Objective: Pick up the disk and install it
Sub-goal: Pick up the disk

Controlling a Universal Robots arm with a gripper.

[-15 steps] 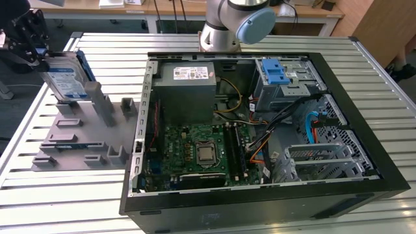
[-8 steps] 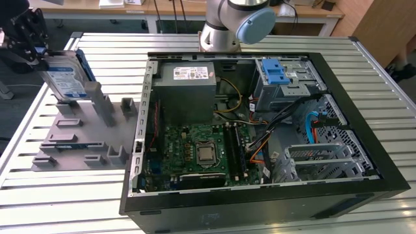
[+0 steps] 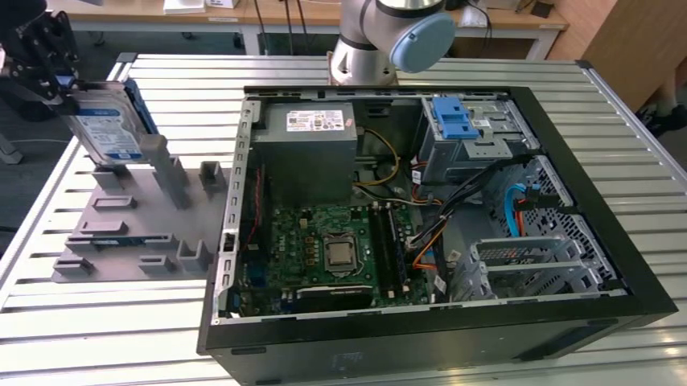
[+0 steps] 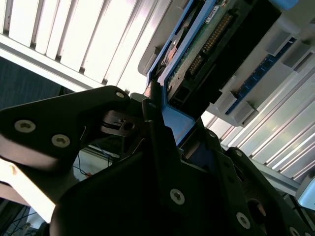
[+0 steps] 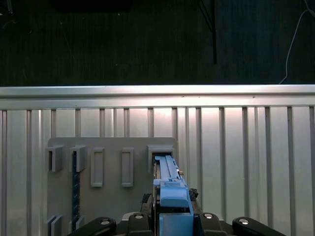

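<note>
The claw clamps the disk at the grey holder on the slatted table.

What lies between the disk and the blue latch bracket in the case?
In the exterior view, from the disk: table slats, the case wall, then the grey metal box.

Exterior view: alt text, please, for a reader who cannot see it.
The end effector grips the disk upright at the exterior view's left, over a grey slotted holder. An open computer case lies beside it on the slatted metal table.
</note>
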